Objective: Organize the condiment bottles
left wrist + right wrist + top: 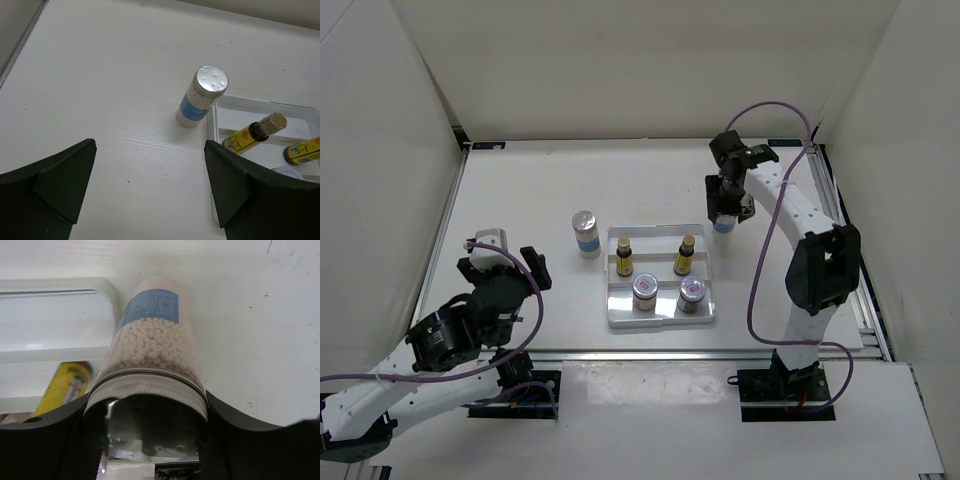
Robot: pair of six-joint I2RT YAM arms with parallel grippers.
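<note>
Right wrist view is showing what the top view is hiding: the right jaws are clamping a tall bead-filled bottle (155, 340) at its lid end, with its blue label showing, beside the tray (55, 287) corner. From above, the right arm (790, 210) is reaching far across the bench (520, 180), wrist pointing down. Left jaws are gaping wide and gripping nothing, aimed at the second tall bottle (202, 97), which is standing upright just left of the tray. Yellow bottles (624, 258) and short jars (645, 291) are sitting inside.
</note>
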